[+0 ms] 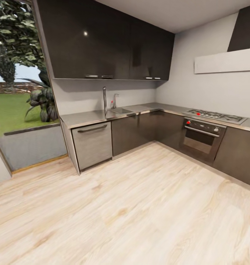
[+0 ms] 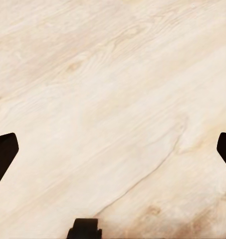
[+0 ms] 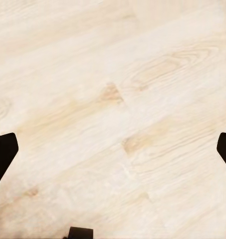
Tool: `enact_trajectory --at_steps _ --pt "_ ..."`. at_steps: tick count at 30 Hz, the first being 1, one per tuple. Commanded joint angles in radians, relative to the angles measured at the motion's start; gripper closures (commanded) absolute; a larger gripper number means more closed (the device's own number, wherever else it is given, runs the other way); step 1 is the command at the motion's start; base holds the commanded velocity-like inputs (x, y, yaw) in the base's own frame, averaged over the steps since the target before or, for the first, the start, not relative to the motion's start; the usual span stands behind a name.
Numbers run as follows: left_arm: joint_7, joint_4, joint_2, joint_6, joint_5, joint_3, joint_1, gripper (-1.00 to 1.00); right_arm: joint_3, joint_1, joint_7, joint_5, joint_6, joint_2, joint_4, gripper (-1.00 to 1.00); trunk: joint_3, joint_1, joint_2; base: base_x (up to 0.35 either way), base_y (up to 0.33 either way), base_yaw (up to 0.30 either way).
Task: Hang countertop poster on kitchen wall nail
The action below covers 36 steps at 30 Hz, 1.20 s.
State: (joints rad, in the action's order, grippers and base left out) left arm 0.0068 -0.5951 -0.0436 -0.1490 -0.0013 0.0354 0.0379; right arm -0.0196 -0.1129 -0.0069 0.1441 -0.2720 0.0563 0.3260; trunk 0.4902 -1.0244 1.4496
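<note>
Head view: L-shaped steel kitchen countertop (image 1: 92, 117), sink (image 1: 120, 110) near its corner. Left gripper (image 2: 113, 149) and right gripper (image 3: 113, 149) fingers spread wide over floor (image 1: 139, 206).

Grey steel kitchen countertop (image 1: 92, 117) (dark glossy cabinets (image 1: 139, 130)), pale wood-grain floor (image 1: 139, 206).

I see a pale wood-plank floor (image 1: 132, 217), dark glossy wall cabinets (image 1: 106, 40) on white walls (image 1: 209, 88), a steel dishwasher (image 1: 92, 144), a built-in oven (image 1: 201, 137) under a gas hob (image 1: 215, 116), and a large window (image 1: 18, 73) onto greenery.
</note>
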Motion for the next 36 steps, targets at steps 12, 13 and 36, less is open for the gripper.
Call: enact_trajectory --at_steps 12,13,36 --pt "0.001 -0.001 -0.001 -0.001 0.000 0.003 0.000 -1.00 -0.002 -0.001 -0.001 0.005 -0.003 0.000 -0.001 -1.00 0.001 -0.001 0.000 0.282 -0.169 0.000" --pt "0.000 -0.001 -0.001 -0.001 0.000 0.003 0.000 -1.00 -0.002 -0.001 -0.001 0.005 -0.003 0.000 -0.001 -1.00 0.001 -0.001 0.000 0.264 -0.190 0.000" --pt "0.001 -0.002 -0.001 -0.001 0.000 0.003 0.000 -1.00 -0.002 -0.001 -0.001 0.005 -0.003 0.000 -0.001 -1.00 0.001 -0.001 0.000 0.257 -0.196 0.071"
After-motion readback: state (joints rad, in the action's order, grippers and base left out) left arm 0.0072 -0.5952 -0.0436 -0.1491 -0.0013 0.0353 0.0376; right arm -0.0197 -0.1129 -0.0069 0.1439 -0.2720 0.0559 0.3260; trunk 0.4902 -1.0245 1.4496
